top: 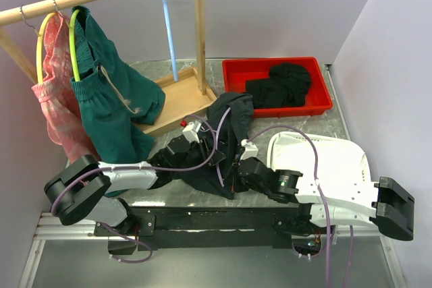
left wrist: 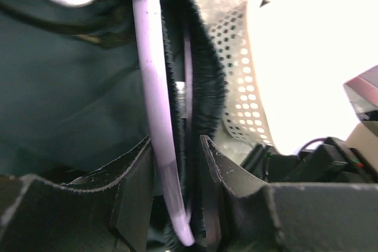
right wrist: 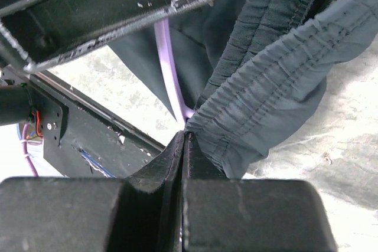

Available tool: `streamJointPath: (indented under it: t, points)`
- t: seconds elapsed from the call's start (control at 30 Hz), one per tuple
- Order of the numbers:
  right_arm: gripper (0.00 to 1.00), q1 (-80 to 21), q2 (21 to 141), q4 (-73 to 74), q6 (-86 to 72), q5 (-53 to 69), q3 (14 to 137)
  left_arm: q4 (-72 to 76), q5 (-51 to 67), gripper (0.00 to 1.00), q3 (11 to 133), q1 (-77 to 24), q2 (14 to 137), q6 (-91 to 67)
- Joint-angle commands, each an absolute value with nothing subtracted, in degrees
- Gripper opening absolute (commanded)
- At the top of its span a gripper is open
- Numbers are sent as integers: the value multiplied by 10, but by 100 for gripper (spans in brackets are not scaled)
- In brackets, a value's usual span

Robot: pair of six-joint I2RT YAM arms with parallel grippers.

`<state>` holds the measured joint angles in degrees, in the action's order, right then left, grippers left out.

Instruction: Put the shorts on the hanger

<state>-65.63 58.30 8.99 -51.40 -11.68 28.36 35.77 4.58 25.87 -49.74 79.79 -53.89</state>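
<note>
Just beside the red tray (top: 270, 61), we see the shorts (right wrist: 266, 87) partly draped over the hanger (left wrist: 156, 116). The left end effector (left wrist: 175, 143), half-open, is closing around the hanger; the right end effector (right wrist: 184, 137), closed tight, pinches the shorts. Settling them evenly remains, we judge.

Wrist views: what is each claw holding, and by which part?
Left claw holds nothing yet; it is closing around the hanger's lavender arm. Right claw pinches the shorts' gathered waistband edge.
</note>
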Motion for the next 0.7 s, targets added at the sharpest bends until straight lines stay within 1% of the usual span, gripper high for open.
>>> streamJointPath:
  t: [0.0, 0.1, 0.13, 0.2, 0.23, 0.3, 0.33, 0.4, 0.47, 0.57, 0.67]
  points:
    - [0, -653, 574, 54, -513, -123, 294, 382, 62, 38, 288, -511, 806, -533]
    - [0, -652, 570, 57, -514, -123, 295, 360, 45, 28, 295, -515, 805, -530]
    - [0, -653, 568, 60, -513, -125, 296, 352, 40, 16, 302, -517, 802, -526]
    - [0, -653, 558, 71, -510, -127, 304, 316, 29, 1, 316, -517, 794, -510]
    - [0, -653, 554, 76, -508, -131, 308, 258, 14, 1, 340, -517, 782, -502]
    - [0, -653, 541, 92, -498, -141, 322, 188, 5, 1, 366, -517, 768, -477]
    - [0, -653, 536, 100, -494, -147, 330, 123, 4, 1, 392, -517, 752, -470]
    - [0, -650, 527, 126, -480, -169, 352, 68, 16, 1, 414, -518, 733, -454]
    - [0, -646, 519, 134, -468, -177, 364, -24, 8, 2, 445, -519, 707, -446]
    - [0, -636, 508, 143, -449, -182, 386, -114, 2, 1, 468, -518, 676, -428]
    - [0, -632, 505, 148, -424, -180, 424, -169, 1, 1, 503, -518, 659, -403]
